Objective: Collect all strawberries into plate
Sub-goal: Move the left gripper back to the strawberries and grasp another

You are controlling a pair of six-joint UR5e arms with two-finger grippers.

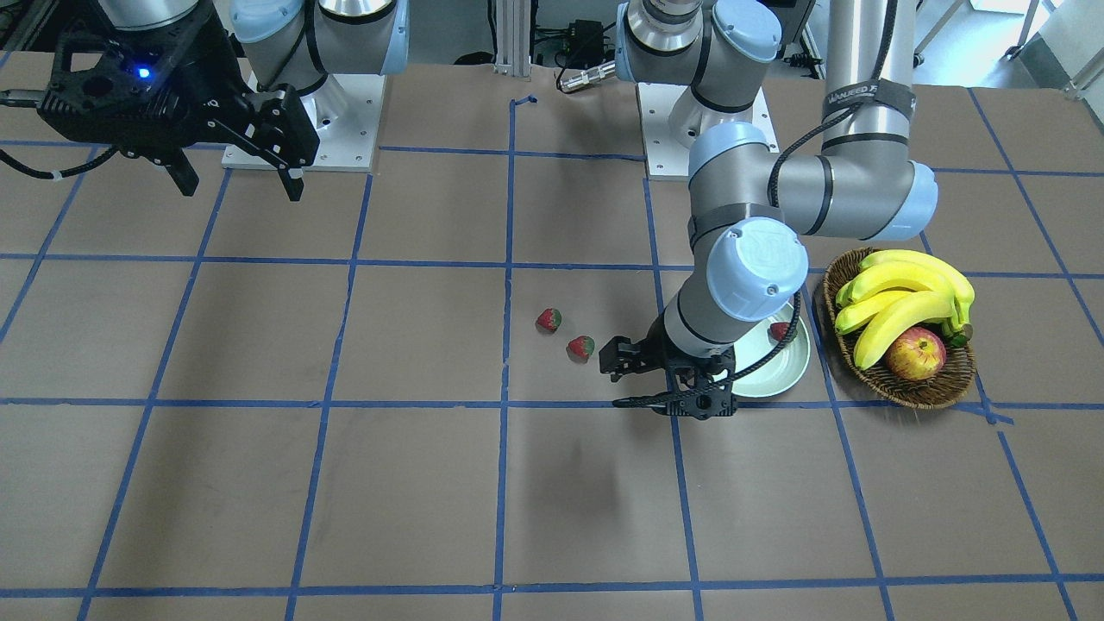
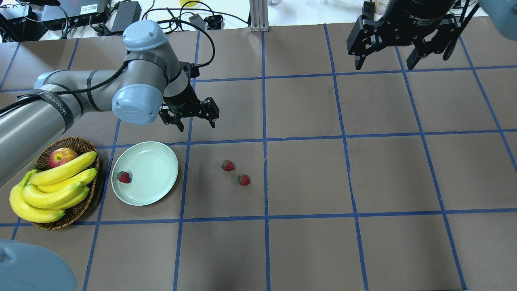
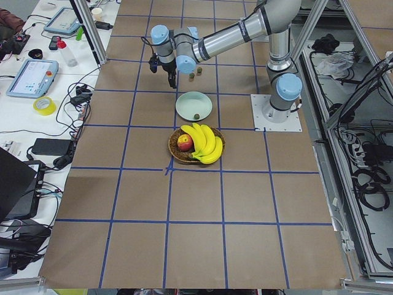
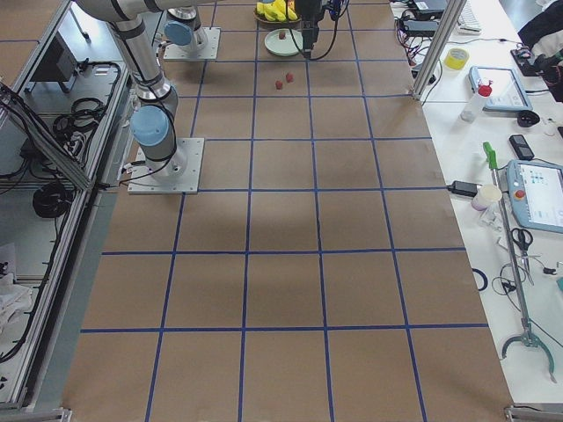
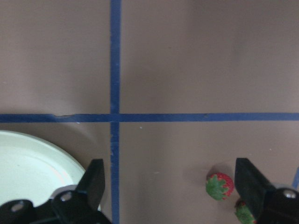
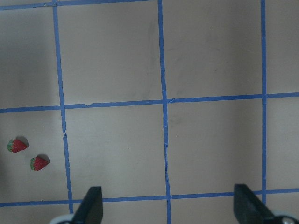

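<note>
One strawberry (image 2: 123, 177) lies in the pale mint plate (image 2: 155, 167), near its left rim. Two more strawberries (image 2: 228, 165) (image 2: 244, 179) lie on the brown table to the plate's right; they also show in the left wrist view (image 5: 219, 185) and the right wrist view (image 6: 17, 145). My left gripper (image 2: 196, 125) is open and empty, hovering above the table just beyond the plate's far right edge and short of the two loose berries. My right gripper (image 2: 384, 64) is open and empty, high over the far right of the table.
A brown wicker basket (image 2: 76, 210) with bananas (image 2: 56, 186) and a red-yellow apple (image 2: 61, 157) stands left of the plate. Blue tape lines grid the table. The left arm's wrist (image 2: 137, 101) hangs above the plate's far side.
</note>
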